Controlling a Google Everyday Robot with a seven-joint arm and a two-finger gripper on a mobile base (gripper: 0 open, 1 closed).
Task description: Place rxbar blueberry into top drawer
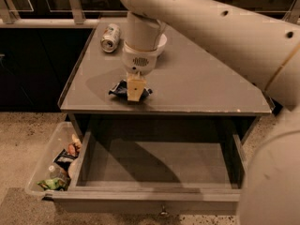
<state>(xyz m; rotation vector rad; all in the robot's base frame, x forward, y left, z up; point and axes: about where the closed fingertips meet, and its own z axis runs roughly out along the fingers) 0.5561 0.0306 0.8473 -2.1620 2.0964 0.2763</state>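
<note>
The rxbar blueberry (117, 89), a dark navy wrapper, is held in my gripper just above the grey table top (201, 83) near its front edge, left of centre. My gripper (135, 90) points straight down onto the bar's middle and covers it, so only the bar's two ends show. The top drawer (159, 161) is pulled wide open below the table's front edge, its grey floor bare. Its flat front with a small metal knob (163, 213) is nearest the camera.
A green-and-silver drink can (110, 37) lies on its side at the table's back left. A white bowl (162, 43) sits behind my wrist. A clear plastic bin (46, 161) with colourful snack wrappers (62, 162) stands left of the drawer. My arm fills the right side.
</note>
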